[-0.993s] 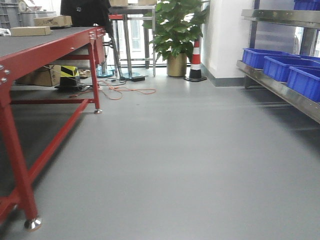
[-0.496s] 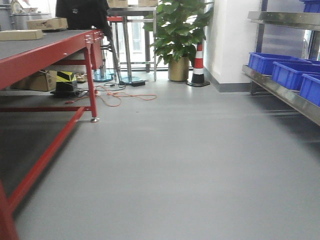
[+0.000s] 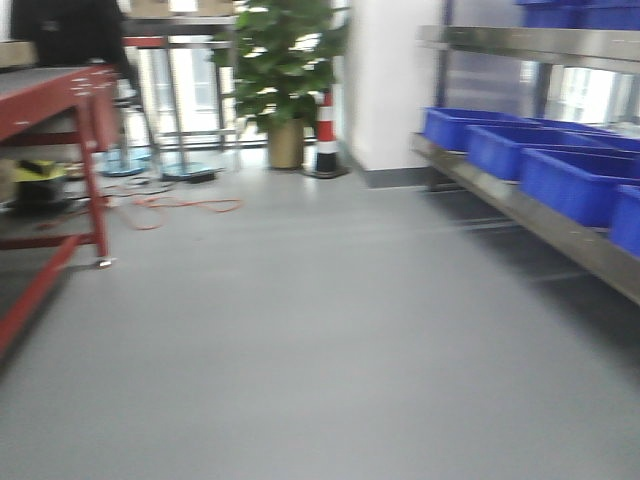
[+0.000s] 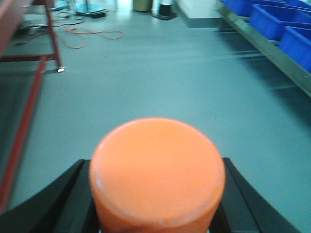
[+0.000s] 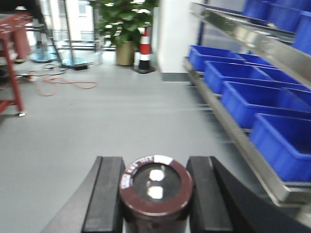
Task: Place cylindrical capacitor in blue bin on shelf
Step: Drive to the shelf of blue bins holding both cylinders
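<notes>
Right fingers are closed on the cylindrical capacitor; an orange cylinder is clamped by the left fingers. Carrying is judged the step in hand; the shelf must be approached, then a blue bin reached.

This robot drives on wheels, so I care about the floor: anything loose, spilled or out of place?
One thing: an orange cable lies in loose loops on the floor beside the red table, a possible snag for wheels. No spill shows, and the blue bins sit in a neat row on the shelf.
</notes>
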Controlling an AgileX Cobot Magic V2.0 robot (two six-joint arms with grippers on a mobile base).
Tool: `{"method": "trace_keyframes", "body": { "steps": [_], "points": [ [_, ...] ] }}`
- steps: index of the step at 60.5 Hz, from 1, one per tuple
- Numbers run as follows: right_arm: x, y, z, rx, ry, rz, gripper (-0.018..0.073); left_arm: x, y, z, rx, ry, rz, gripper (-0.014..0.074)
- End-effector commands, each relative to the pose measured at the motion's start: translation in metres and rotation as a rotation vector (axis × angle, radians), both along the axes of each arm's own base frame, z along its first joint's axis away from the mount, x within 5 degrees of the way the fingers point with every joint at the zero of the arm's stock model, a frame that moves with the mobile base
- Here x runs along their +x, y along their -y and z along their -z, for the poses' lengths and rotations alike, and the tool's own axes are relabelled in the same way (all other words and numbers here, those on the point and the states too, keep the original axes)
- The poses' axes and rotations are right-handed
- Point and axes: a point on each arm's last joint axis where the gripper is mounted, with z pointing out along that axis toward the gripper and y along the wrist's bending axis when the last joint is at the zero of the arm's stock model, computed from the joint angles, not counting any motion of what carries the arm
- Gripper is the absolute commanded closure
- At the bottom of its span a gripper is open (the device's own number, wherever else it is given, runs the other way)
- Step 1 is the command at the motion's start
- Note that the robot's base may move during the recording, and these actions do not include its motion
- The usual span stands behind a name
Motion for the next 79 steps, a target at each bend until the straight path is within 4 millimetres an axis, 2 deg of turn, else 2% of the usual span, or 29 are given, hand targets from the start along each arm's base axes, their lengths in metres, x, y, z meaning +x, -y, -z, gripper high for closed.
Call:
{"method": "trace_keyframes", "body": {
  "steps": [1, 79],
  "points": [
    [-0.0015, 0.0005, -0.0063, -0.007, 0.043, 0.003, 0.0708, -0.0004, 0.0009, -0.0031, -0.006, 0.027, 0.008, 0.0707],
    [-0.0015, 0.0005, -0.0063, -0.007, 0.043, 0.003, 0.0708, -0.0004, 0.0009, -0.0031, -0.006, 0.027, 0.008, 0.0707]
  ]
}}
